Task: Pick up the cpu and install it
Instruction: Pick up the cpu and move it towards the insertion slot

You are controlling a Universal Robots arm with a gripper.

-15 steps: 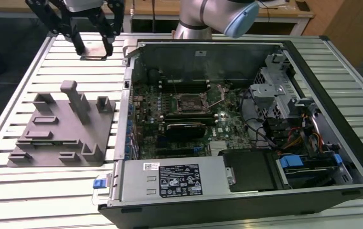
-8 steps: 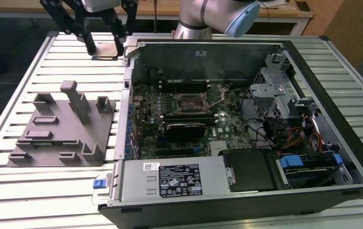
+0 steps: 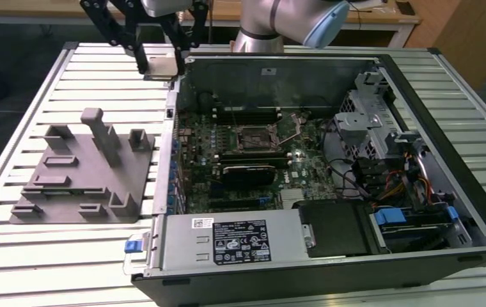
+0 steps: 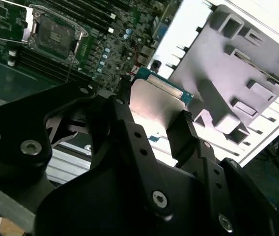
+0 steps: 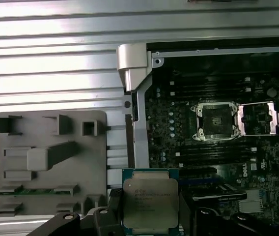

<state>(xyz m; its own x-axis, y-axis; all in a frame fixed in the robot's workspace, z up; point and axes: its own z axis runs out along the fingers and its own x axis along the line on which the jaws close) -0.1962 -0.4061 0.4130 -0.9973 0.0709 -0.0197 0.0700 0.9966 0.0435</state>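
My gripper [image 3: 161,62] is shut on the cpu [image 3: 162,69], a small flat square chip with a silvery top, held by two opposite edges. It hangs above the slatted table, just outside the far corner of the open computer case on the exterior view's left. Both wrist views show the cpu [image 5: 151,199] [image 4: 154,98] between the black fingers [image 4: 179,132]. The dark square socket [image 3: 256,135] [image 5: 214,121] [image 4: 56,34] on the motherboard lies uncovered, its metal load plate [image 5: 257,118] flipped open beside it.
A grey stepped plastic block [image 3: 85,169] [image 5: 48,162] with upright posts sits on the table at the exterior view's left of the case. The case wall [image 3: 173,109] stands between it and the motherboard. Drive cage and cables [image 3: 380,134] crowd the case's other side.
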